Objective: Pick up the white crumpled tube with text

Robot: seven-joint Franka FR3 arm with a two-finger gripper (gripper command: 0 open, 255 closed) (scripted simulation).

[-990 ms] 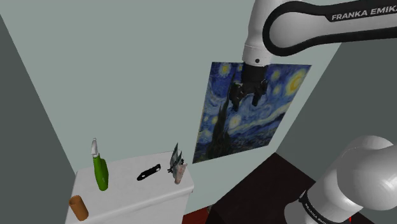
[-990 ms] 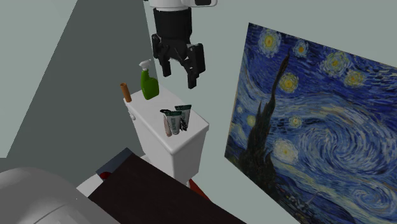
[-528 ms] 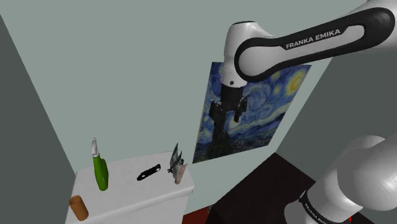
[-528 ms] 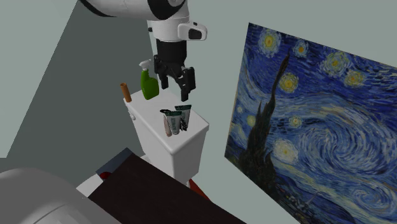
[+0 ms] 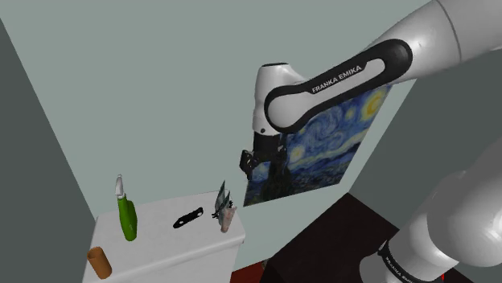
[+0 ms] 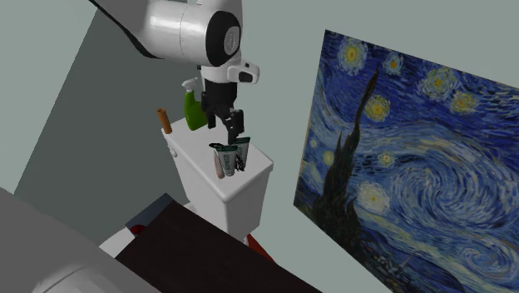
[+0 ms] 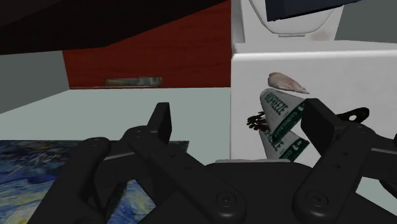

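the jaws stand apart, with nothing between them. in the wrist view the two black fingers (image 7: 321, 124) rise with a wide gap, and the white crumpled tube (image 7: 280, 124) lies beyond that gap, closer to one finger than to the other and untouched by either.

the tube is white with green lettering printed along it. its body is creased into two flattened folds that meet at an angle, and one end narrows to a point. in the second exterior view the tube (image 6: 237, 156) stands roughly upright, close beneath the jaws, at the near edge of a white toilet tank (image 6: 249, 187). from the shoulder view the tube (image 5: 221, 195) sits lower than the jaws and off to that view's left.

a pale tan, rounded piece (image 7: 286, 81) sits just beside the tube, on the side away from the jaws in the wrist view. a small black object (image 5: 190, 215) lies on the tank lid, farther from the jaws than the tube. a green spray bottle (image 5: 126, 213) and a brown cylinder (image 5: 98, 261) stand farther still, well apart from the jaws.

behind the jaws in the shoulder view hangs a blue swirling night-sky painting (image 5: 322, 153) on the pale wall. the white arm (image 5: 338, 76) reaches in from above it.
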